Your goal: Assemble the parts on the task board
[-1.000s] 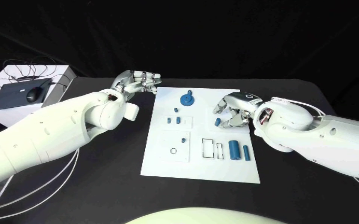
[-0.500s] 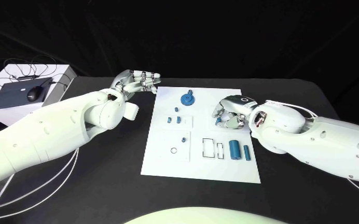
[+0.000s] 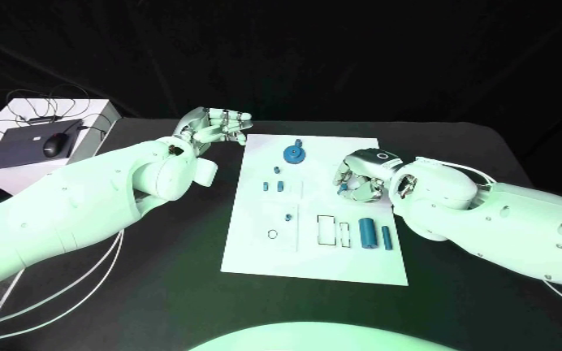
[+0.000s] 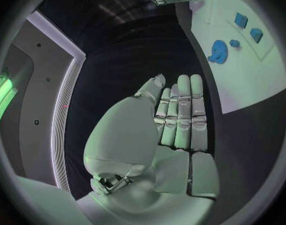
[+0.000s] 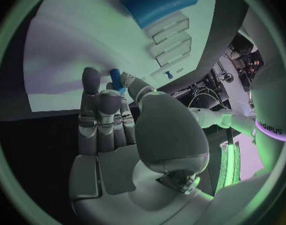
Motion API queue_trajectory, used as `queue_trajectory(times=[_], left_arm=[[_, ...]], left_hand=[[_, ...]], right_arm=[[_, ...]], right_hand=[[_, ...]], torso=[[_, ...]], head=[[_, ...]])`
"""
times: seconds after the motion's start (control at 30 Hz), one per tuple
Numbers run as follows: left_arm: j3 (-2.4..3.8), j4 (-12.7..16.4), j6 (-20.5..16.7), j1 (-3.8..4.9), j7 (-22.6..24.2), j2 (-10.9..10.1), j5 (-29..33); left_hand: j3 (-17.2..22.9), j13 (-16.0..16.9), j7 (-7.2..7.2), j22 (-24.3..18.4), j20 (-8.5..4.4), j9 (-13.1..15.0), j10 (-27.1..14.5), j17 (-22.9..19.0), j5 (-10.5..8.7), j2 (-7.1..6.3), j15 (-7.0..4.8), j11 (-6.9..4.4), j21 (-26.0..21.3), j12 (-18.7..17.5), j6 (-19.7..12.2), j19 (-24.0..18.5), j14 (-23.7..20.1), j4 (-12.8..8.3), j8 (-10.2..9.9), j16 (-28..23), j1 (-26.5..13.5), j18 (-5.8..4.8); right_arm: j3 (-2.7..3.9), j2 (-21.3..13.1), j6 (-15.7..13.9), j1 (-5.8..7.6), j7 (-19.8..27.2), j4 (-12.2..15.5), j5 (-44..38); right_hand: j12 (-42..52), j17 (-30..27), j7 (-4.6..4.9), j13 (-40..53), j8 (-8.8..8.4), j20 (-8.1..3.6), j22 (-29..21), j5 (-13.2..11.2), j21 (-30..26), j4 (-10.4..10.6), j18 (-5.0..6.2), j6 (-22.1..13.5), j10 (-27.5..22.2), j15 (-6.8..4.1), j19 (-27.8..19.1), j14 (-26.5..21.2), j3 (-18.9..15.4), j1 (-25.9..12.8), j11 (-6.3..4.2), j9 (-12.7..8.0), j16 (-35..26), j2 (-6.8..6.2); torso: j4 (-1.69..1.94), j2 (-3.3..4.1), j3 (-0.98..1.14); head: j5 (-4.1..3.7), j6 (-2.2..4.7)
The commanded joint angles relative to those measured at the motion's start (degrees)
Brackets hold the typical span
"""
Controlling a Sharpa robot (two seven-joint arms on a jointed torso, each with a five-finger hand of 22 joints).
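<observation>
The white task board (image 3: 314, 257) lies mid-table. On it sit a blue gear (image 3: 293, 154), two small blue blocks (image 3: 273, 187), a thick blue cylinder (image 3: 368, 233) and a thin blue bar (image 3: 386, 237) beside empty outlined slots (image 3: 326, 231). My right hand (image 3: 363, 176) hovers over the board's right side and pinches a small blue peg (image 3: 343, 191) between thumb and fingers; the peg (image 5: 117, 79) shows at the fingertips, with the cylinder (image 5: 160, 4) beyond. My left hand (image 3: 217, 127) is off the board's far left corner, fingers (image 4: 180, 115) straight and empty.
A white box with a black device and mouse (image 3: 47, 144) stands at the table's left edge. White cables (image 3: 71, 286) trail under my left arm. Bare black table surrounds the board.
My right hand has drawn slightly inward over the board, closing its fingers around the small blue peg. The left arm has not moved.
</observation>
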Motion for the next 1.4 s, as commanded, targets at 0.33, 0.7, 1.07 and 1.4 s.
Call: queue_trajectory(times=[0.33, 0.7, 1.07, 1.4], left_arm=[[0.02, 0.1, 0.92, 0.04, 0.29, 0.0, 0.25], [0.02, 0.02, 0.95, 0.04, 0.28, 0.16, 0.25], [0.02, -0.14, 1.0, 0.03, 0.26, 0.36, 0.25], [0.02, -0.57, 1.24, 0.03, 0.31, 0.98, 0.39]], left_hand=[[-0.05, -0.06, -0.05, -0.04, 0.03, -0.02, -0.43, -0.08, 0.15, 0.41, 0.11, 0.03, -0.44, 0.37, 0.28, 0.54, -0.08, 0.4, -0.1, -0.23, -0.24, 0.33], [-0.05, -0.06, -0.05, -0.04, 0.03, -0.02, -0.43, -0.08, 0.15, 0.42, 0.11, 0.03, -0.45, 0.37, 0.28, 0.54, -0.09, 0.41, -0.1, -0.23, -0.25, 0.32], [-0.05, -0.06, -0.05, -0.04, 0.03, -0.02, -0.43, -0.08, 0.15, 0.42, 0.11, 0.03, -0.45, 0.37, 0.28, 0.54, -0.09, 0.41, -0.1, -0.23, -0.25, 0.32], [-0.08, -0.06, -0.06, -0.09, 0.05, -0.02, -0.52, -0.07, 0.14, 0.39, 0.14, 0.06, -0.61, 0.37, 0.25, 0.6, -0.09, 0.59, -0.09, -0.23, -0.37, 0.31]], right_arm=[[-0.01, -0.29, -1.91, -0.11, -0.34, 0.74, -1.55], [0.04, -1.38, -5.88, -0.01, -0.03, 2.8, -2.56], [0.47, -2.84, -6.74, 1.16, 0.04, 7.04, -2.74], [0.67, -1.8, -6.65, 2.09, 0.86, 11.6, -1.2]], right_hand=[[-0.01, 0.23, -0.23, 0.21, 0.34, -0.85, 0.67, -2.7, 0.1, -1.04, 0.02, 2.72, 3.13, -1.11, 0.33, 0.14, 0.86, 1.26, -0.89, 0.24, 0.31, 2.49], [0.19, 0.92, -1.01, 0.51, 0.21, -2.64, 1.14, -9.35, 0.78, -2.85, -1.78, 5.87, 10.17, -2.63, 0.16, 0.32, 2.45, 2.94, -2.94, 0.71, 0.1, 4.41], [0.2, 1.08, -1.04, 0.53, 0.27, -2.71, 1.12, -9.43, 0.88, -2.98, -1.89, 5.96, 10.23, -2.63, 0.03, 0.32, 2.49, 3.04, -2.94, 0.71, -0.05, 4.4], [0.19, 1.19, -1.03, 0.52, 0.23, -2.75, 1.11, -9.42, 0.95, -3.05, -1.95, 5.92, 10.19, -2.63, -0.07, 0.33, 2.52, 3.06, -2.93, 0.68, -0.15, 4.42]], torso=[[0.01, 0.0, 0.02], [-0.03, 0.02, 0.01], [0.0, -0.06, -0.01], [-0.11, -0.05, -0.07]], head=[[0.04, 0.06], [-0.05, 0.09], [0.2, 0.08], [1.11, 0.09]])
